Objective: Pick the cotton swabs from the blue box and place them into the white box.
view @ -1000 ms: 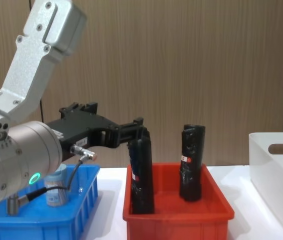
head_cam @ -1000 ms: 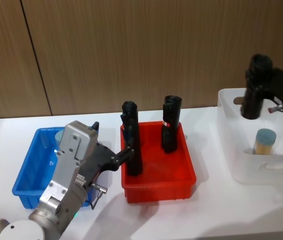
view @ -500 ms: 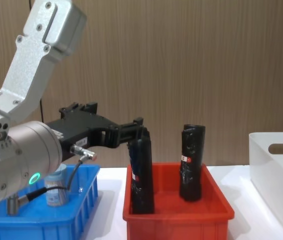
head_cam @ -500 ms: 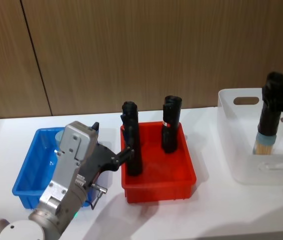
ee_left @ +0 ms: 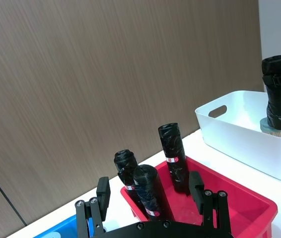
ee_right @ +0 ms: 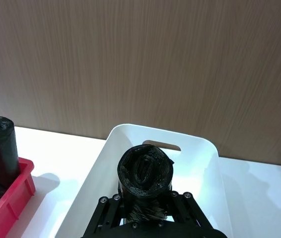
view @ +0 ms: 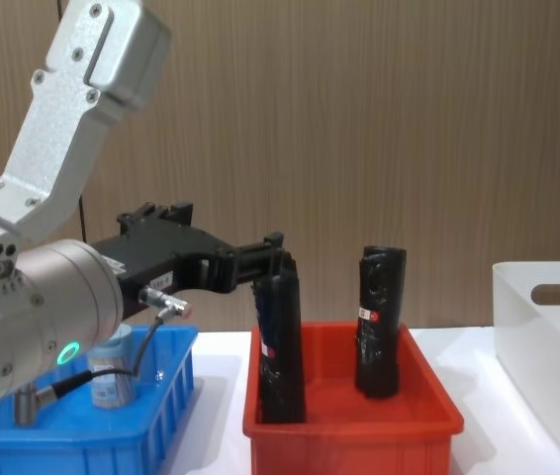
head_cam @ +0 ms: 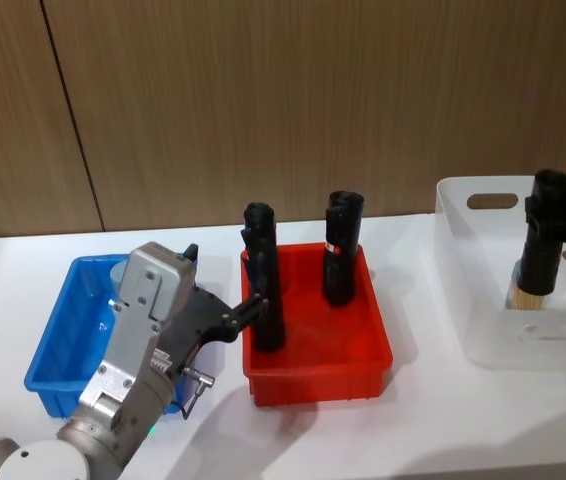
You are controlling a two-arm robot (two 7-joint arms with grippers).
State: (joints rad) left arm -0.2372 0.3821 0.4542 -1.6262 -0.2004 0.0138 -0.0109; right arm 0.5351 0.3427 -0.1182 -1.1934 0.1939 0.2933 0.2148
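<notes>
One cotton swabs jar (view: 111, 373) with a pale blue lid stands in the blue box (head_cam: 48, 350), partly hidden behind my left arm. Another swabs jar (head_cam: 528, 292) stands inside the white box (head_cam: 473, 300). My right gripper (head_cam: 549, 240) is down in the white box, shut on a black roll (ee_right: 145, 172) whose lower end hangs beside that jar. My left gripper (ee_left: 149, 191) is open, with its fingertips (view: 274, 244) at the nearer black roll (head_cam: 265, 295) in the red bin.
The red bin (head_cam: 313, 375) sits between the blue and white boxes and holds another black roll (head_cam: 341, 250) farther back. A brown wood wall runs behind the white table (head_cam: 413, 430). My left arm's silver body (view: 52, 158) looms over the blue box.
My right gripper has carried the black roll to the right and down into the white box, beside the swabs jar. Over the last half second it barely moved. The left arm stayed still.
</notes>
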